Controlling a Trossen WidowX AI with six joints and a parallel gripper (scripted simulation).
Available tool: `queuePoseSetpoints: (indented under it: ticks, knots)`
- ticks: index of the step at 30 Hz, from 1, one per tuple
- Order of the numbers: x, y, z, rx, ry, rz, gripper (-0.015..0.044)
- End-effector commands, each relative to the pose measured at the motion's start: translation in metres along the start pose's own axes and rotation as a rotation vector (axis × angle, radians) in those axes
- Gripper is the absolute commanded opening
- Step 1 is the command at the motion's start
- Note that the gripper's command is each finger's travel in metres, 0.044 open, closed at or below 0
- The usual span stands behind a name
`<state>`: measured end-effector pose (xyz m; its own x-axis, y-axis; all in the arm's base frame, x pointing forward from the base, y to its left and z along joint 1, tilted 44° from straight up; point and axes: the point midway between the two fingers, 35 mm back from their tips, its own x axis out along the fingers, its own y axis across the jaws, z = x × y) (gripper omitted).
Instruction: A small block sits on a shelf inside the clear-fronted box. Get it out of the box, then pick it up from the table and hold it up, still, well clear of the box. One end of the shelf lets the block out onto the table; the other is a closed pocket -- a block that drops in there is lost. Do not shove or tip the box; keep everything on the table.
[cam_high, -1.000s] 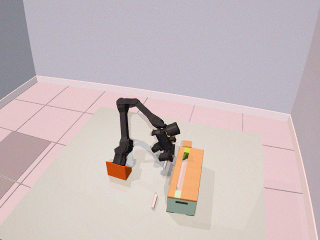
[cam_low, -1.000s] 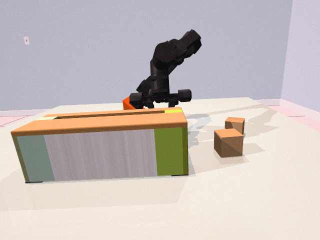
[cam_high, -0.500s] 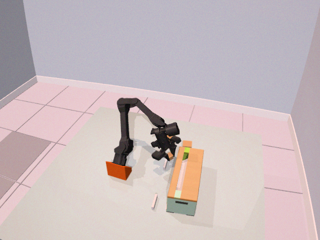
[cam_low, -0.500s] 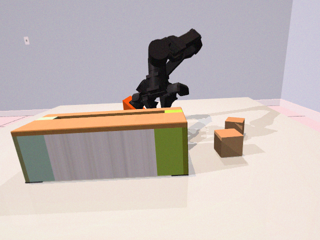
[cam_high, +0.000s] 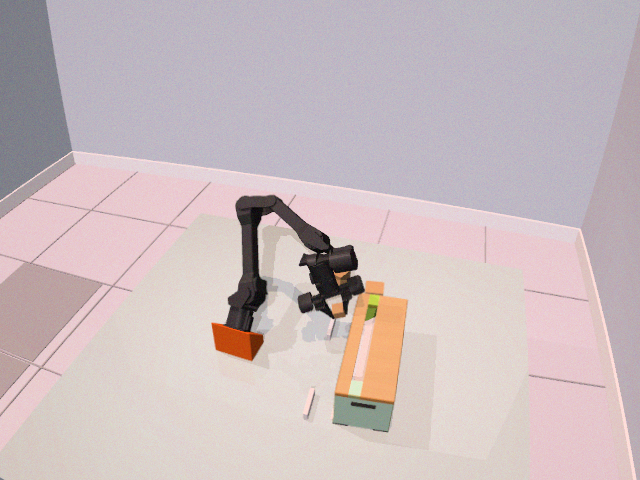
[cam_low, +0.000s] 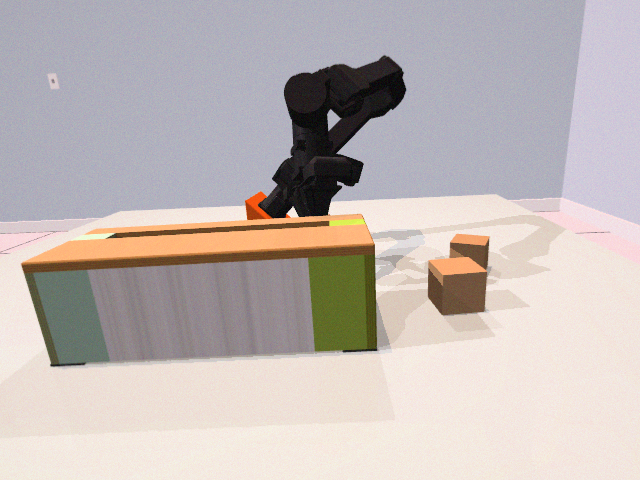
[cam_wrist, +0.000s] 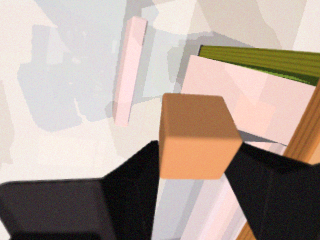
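My gripper (cam_high: 338, 311) (cam_wrist: 187, 144) is shut on the small orange block (cam_high: 338, 310) (cam_wrist: 199, 157). The block is outside the box and appears raised above the table, on the arm's side of the box, close to its green end. The box (cam_high: 390, 343) (cam_low: 206, 307) (cam_wrist: 260, 59) stands upright, with an orange slotted lid, one pale green end and one bright green end. In the exterior view the box hides the fingertips and the block. The wrist view shows the block between both black fingers.
Two larger brown-orange blocks stand beyond the bright green end: the nearer block (cam_high: 374, 287) (cam_low: 457, 286) and the farther block (cam_high: 341, 276) (cam_low: 469, 250). One pink bar (cam_high: 330, 329) (cam_wrist: 131, 70) lies near the gripper; another pink bar (cam_high: 309, 403) lies left of the box's pale green end.
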<state>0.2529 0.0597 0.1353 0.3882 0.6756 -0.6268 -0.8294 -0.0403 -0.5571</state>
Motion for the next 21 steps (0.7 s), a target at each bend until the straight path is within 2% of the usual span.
queuePoseSetpoints:
  ticks: [1, 21]
  knots:
    - [-0.004, 0.0, 0.0, 0.188, -0.011, 0.001, 0.0]
    - [-0.019, 0.005, -0.002, 1.032, -0.033, 0.028, 0.0]
